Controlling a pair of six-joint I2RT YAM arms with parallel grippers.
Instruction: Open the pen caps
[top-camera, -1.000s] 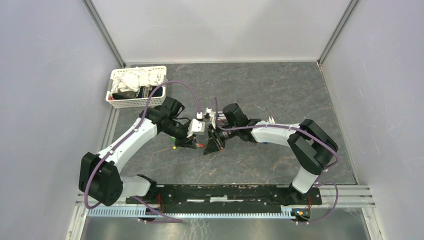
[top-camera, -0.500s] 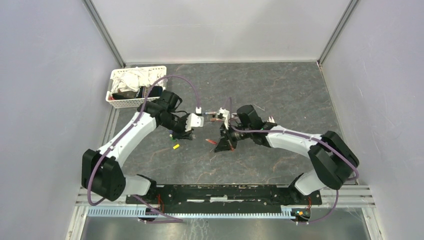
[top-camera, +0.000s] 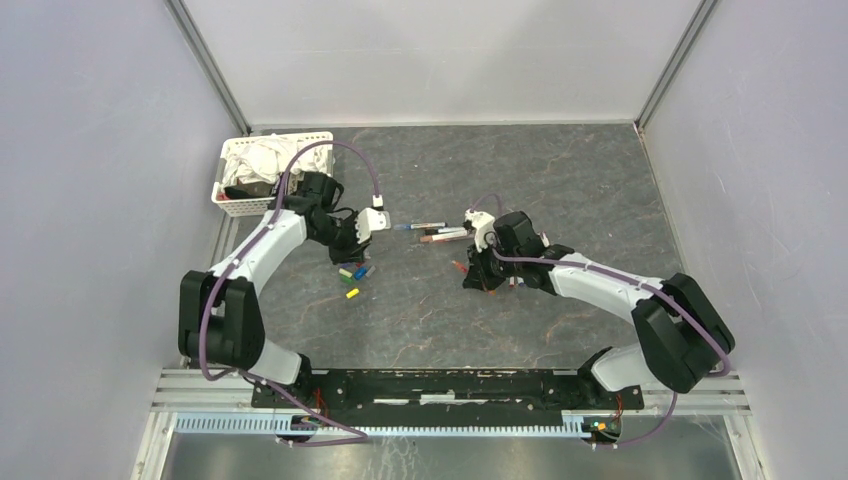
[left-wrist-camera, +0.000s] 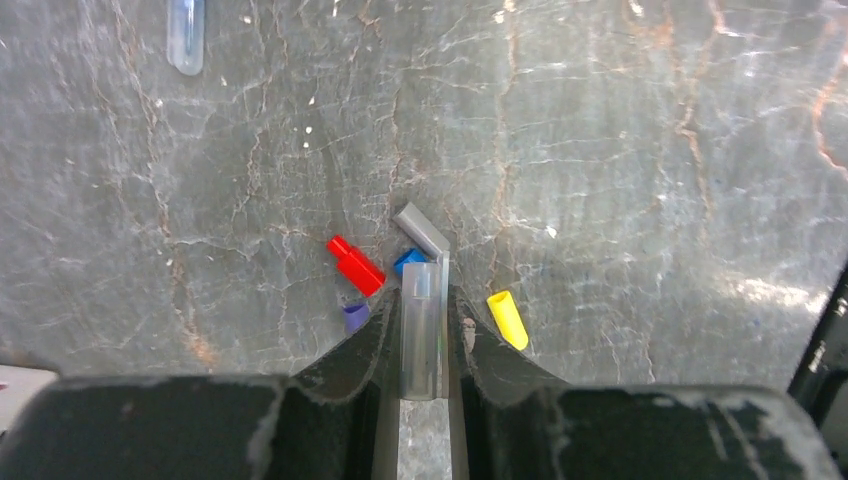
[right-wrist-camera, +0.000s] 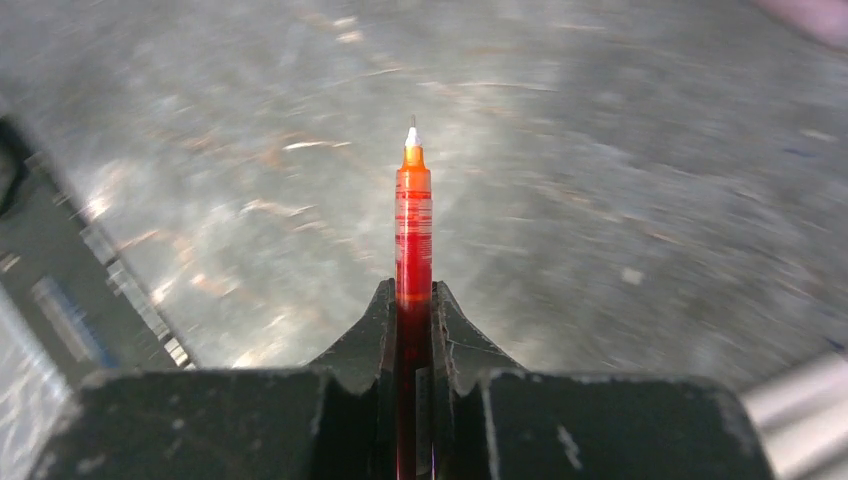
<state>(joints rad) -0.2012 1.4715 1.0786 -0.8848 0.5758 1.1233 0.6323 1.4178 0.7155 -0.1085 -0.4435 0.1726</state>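
In the left wrist view my left gripper (left-wrist-camera: 423, 300) is shut on a grey translucent pen cap (left-wrist-camera: 421, 335), held well above the table. Loose caps lie under it: red (left-wrist-camera: 356, 266), blue (left-wrist-camera: 408, 260), purple (left-wrist-camera: 354, 316), yellow (left-wrist-camera: 507, 319) and another grey one (left-wrist-camera: 421, 228). My right gripper (right-wrist-camera: 411, 295) is shut on a red pen (right-wrist-camera: 412, 220) whose bare orange-white tip points away from the jaws. From above, the left gripper (top-camera: 352, 247) hangs over the cap pile (top-camera: 354, 272), and the right gripper (top-camera: 478, 278) is well to its right.
Several pens (top-camera: 432, 232) lie between the two grippers, toward the back. A white basket (top-camera: 228, 196) of cloths stands at the back left, close to the left arm's wrist. A clear cap (left-wrist-camera: 186, 35) lies apart from the pile.
The two grippers, close together a second ago, have pulled apart. The left went back-left with the cap to the cap pile; the right went right with the uncapped red pen.
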